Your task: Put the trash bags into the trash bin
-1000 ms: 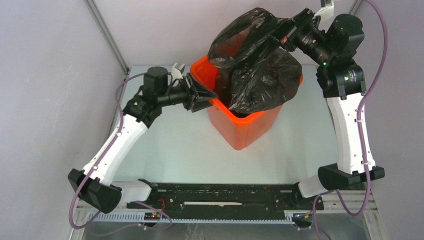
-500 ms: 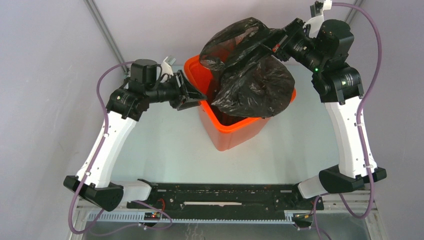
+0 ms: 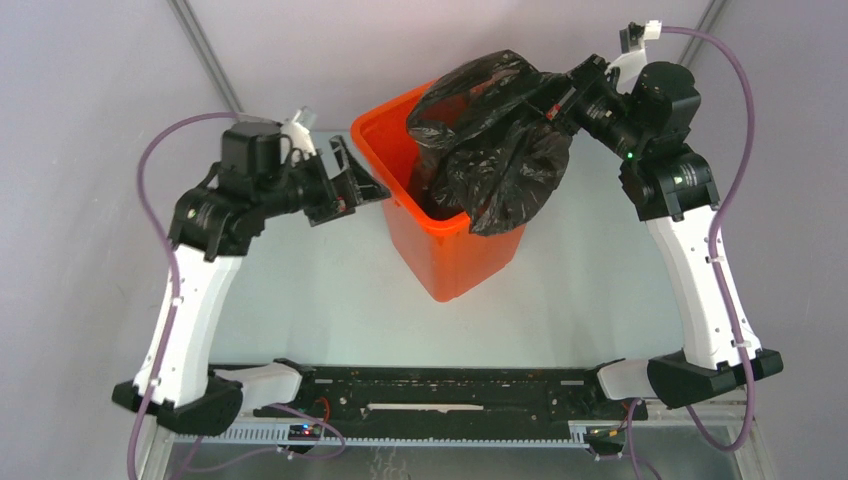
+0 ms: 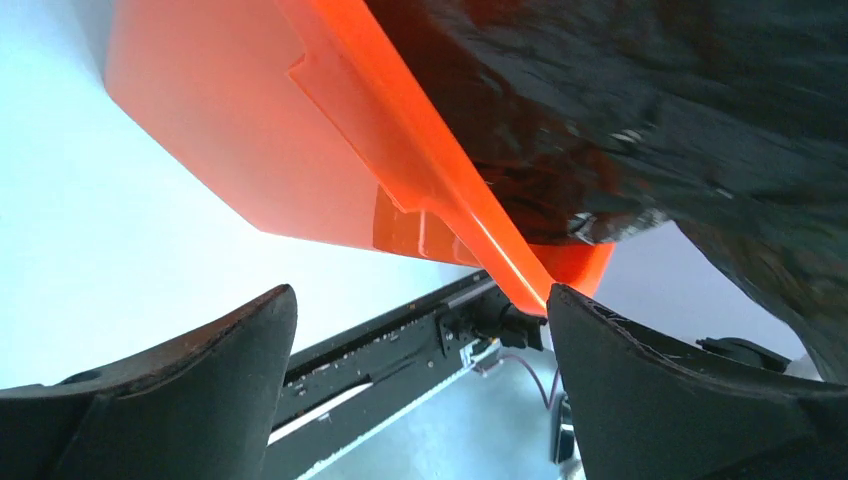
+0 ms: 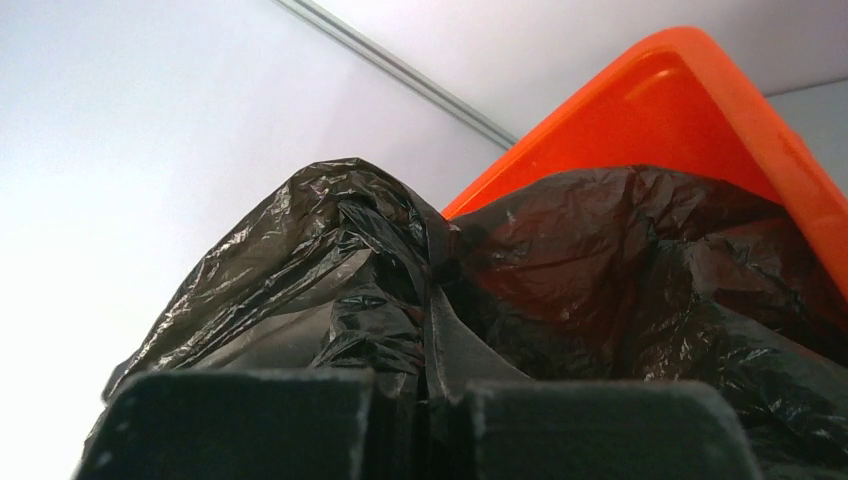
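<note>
Over the trash bin (image 3: 440,250): trash bags (image 3: 500,150) bunched in its mouth.
Right gripper (image 3: 560,100) pinches the film's top (jaws closed); left gripper (image 3: 366,182) spread wide, just beside the bin's left rim.

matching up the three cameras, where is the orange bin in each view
Top external: orange bin at centre, between the two arms.
Left wrist: its wall and rim fill the upper left, slanting down to centre.
Right wrist: upper right, beyond the black trash bag.
Shared landmark: that bag, spilling over the bin's rim in all three.
</note>
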Tool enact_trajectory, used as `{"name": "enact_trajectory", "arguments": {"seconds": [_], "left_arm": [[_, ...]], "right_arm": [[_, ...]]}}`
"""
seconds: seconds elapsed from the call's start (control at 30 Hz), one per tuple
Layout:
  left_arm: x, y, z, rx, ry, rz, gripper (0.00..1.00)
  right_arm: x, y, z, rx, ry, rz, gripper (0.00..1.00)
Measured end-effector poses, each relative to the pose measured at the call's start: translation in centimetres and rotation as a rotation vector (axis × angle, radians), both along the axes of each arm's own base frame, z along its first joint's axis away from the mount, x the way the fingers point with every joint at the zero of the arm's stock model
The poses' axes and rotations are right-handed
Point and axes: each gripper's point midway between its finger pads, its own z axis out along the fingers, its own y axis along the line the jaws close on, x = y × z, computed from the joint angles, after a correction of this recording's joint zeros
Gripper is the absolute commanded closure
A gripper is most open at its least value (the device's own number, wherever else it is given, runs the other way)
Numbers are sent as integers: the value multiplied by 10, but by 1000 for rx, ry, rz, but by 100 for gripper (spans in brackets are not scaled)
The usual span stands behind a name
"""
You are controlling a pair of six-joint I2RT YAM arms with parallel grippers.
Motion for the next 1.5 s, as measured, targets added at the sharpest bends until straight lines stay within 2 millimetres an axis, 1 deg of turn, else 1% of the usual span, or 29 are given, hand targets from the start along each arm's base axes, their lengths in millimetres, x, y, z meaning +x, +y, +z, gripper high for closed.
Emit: {"name": "enact_trajectory", "arguments": {"seconds": [0.1, 0.17, 0.23, 0.33, 0.37, 0.43, 0.5, 0.53, 0.6, 0.67, 0.73, 0.8, 0.83, 0.9, 0.97, 1.0, 1.03, 1.23, 1.33, 1.43, 1.5], "left_arm": [[-14, 13, 20, -9, -83, 39, 0], [-29, 18, 38, -45, -152, 43, 0], [-37, 20, 52, -89, -210, 50, 1], [-44, 23, 61, -157, -248, 82, 0], [-41, 24, 59, -173, -237, 110, 0], [-30, 25, 49, -194, -195, 171, 0], [-10, 22, 32, -216, -121, 236, 2], [3, 17, 23, -239, -76, 265, 3], [22, 8, 12, -292, -22, 298, 4], [44, -5, -6, -357, 46, 326, 3], [59, -13, -24, -401, 108, 354, 3], [68, -19, -33, -427, 142, 371, 10], [71, -21, -32, -444, 144, 374, 15], [74, -23, -24, -478, 132, 373, 28], [75, -26, -17, -500, 113, 360, 44], [74, -27, -16, -502, 115, 348, 52], [75, -29, -17, -505, 120, 338, 57], [84, -49, -22, -516, 171, 236, 75], [81, -51, -21, -522, 179, 197, 83], [78, -50, -22, -524, 195, 153, 94], [78, -50, -22, -517, 212, 116, 97]], "right_arm": [[6, 7, -9, 6, 19, 25, 100], [8, 12, -9, 13, 19, 47, 100], [10, 15, -9, 16, 13, 62, 100], [13, 20, -7, 16, 11, 85, 100], [14, 21, -7, 16, 11, 91, 100], [14, 23, -9, 14, 16, 100, 100], [14, 24, -10, 12, 20, 108, 100], [13, 24, -10, 12, 20, 111, 100], [12, 24, -7, 13, 15, 114, 100], [10, 23, -5, 14, 8, 114, 100], [10, 23, -4, 15, 7, 114, 100], [9, 23, -4, 14, 7, 114, 100], [8, 22, -3, 14, 7, 113, 100], [6, 21, -2, 14, 2, 109, 100], [1, 18, -3, 14, 1, 103, 100], [0, 16, -3, 14, 0, 100, 100], [-2, 15, -3, 15, 0, 99, 100], [-9, 11, 0, 18, -10, 90, 100], [-8, 10, -1, 17, -9, 84, 100], [-8, 10, -1, 17, -9, 80, 100], [-9, 11, -1, 17, -10, 81, 100]]}}
